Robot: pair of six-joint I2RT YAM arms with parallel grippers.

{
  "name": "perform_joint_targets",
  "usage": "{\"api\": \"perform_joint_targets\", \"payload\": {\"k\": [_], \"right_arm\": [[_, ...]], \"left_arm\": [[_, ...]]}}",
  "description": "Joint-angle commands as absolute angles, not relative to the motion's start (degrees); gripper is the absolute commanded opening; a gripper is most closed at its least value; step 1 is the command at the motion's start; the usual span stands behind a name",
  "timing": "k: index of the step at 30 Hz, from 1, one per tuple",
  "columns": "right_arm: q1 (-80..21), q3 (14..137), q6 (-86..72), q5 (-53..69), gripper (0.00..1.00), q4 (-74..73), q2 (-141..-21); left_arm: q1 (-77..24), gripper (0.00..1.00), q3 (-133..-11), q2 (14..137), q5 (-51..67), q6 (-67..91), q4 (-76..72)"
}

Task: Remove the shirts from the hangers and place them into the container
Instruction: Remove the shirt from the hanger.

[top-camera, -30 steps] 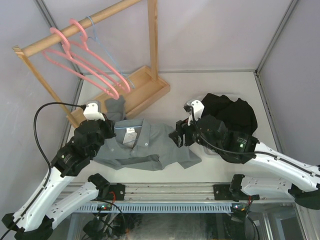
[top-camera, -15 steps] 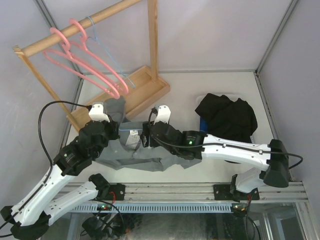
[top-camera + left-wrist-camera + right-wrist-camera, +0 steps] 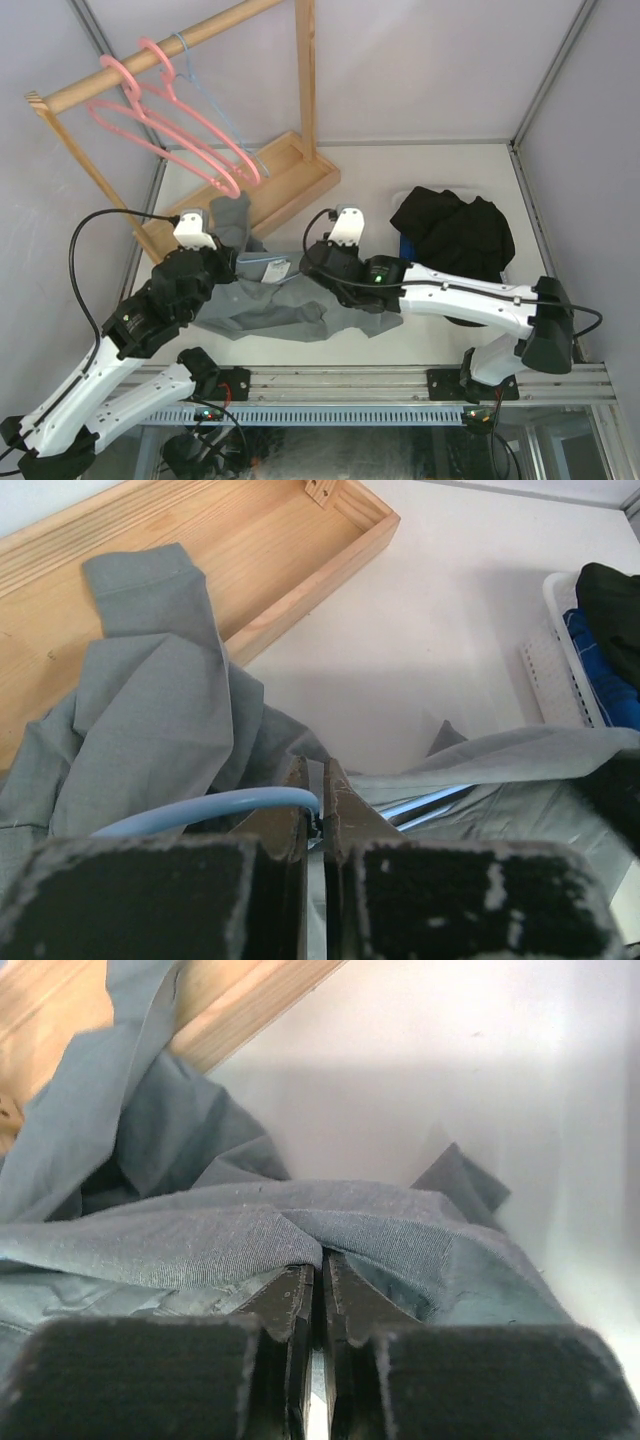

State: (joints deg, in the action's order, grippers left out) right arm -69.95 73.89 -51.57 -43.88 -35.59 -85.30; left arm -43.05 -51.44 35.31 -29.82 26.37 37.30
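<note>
A grey shirt [image 3: 300, 312] lies bunched on the table between the arms, still on a light-blue wire hanger [image 3: 200, 805]. My left gripper [image 3: 238, 262] is shut on that hanger's hook [image 3: 318, 815] at the shirt's collar. My right gripper [image 3: 308, 262] is shut on a raised fold of the grey shirt [image 3: 200, 1230] just right of the collar. The white container [image 3: 548, 665] stands at the right. It holds a black shirt [image 3: 455, 230] on top and a blue plaid one [image 3: 605, 675] beneath, and they hide most of it.
The wooden rack [image 3: 285, 185] stands at the back left, and one grey sleeve lies over its base tray [image 3: 200, 540]. Two bare pink hangers [image 3: 160, 125] and a light-blue wire hanger [image 3: 215, 105] hang from its bar. Grey walls close in the table.
My right arm moved a little left and down by the grey shirt's collar, and its gripper shut on the cloth. The shirt bunched up. My left gripper kept its hold.
</note>
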Motion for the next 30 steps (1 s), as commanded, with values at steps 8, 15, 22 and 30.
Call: {"api": "perform_joint_targets", "payload": {"k": [8, 15, 22, 30], "right_arm": [[-59.74, 70.85, -48.06, -40.73, 0.00, -40.45, -73.59], [-53.59, 70.09, -50.51, -34.61, 0.00, -44.79, -73.38], [-50.56, 67.56, -45.54, -27.99, 0.00, -38.93, -65.09], [-46.15, 67.20, -42.82, -30.39, 0.00, -47.59, -68.25]], "left_arm": [[-43.24, 0.00, -48.03, 31.04, -32.23, 21.97, 35.07], [-43.24, 0.00, -46.86, 28.87, -29.84, 18.53, 34.45], [-43.25, 0.00, -46.20, 28.05, -22.67, 9.10, 34.20], [-43.24, 0.00, -45.31, 25.49, -19.30, 7.20, 30.78]]}}
